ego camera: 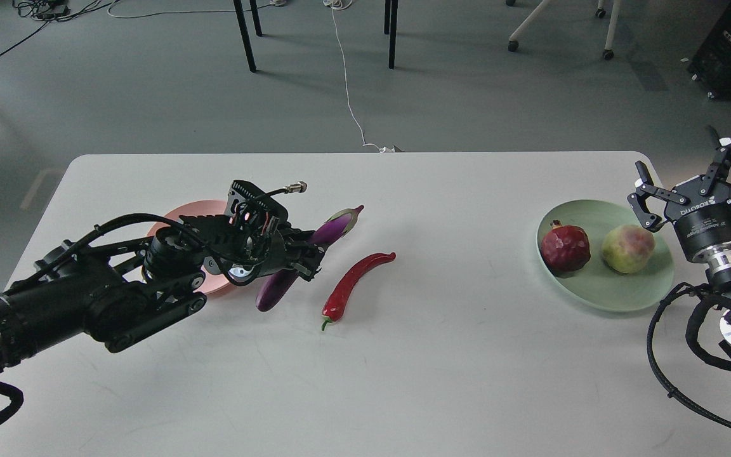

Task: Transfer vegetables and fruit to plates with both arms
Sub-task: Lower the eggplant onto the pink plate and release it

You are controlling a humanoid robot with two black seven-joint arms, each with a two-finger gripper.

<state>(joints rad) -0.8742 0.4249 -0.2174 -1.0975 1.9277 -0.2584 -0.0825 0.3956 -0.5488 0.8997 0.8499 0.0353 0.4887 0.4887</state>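
Note:
My left gripper (305,254) is shut on the purple eggplant (334,225) around its middle and holds it just above the table, its cap end pointing up and right. The pale pink plate (178,216) lies just left of it, mostly hidden by my left arm. The red chili pepper (353,279) lies alone on the table, right of the eggplant. The pomegranate (565,246) and the pale green fruit (627,248) sit on the mint green plate (600,292) at the right. My right gripper (692,184) is open and empty beside that plate.
The white table (403,381) ends beneath my right arm at the right. Chair and table legs (246,38) and a white cable (346,82) are on the floor behind.

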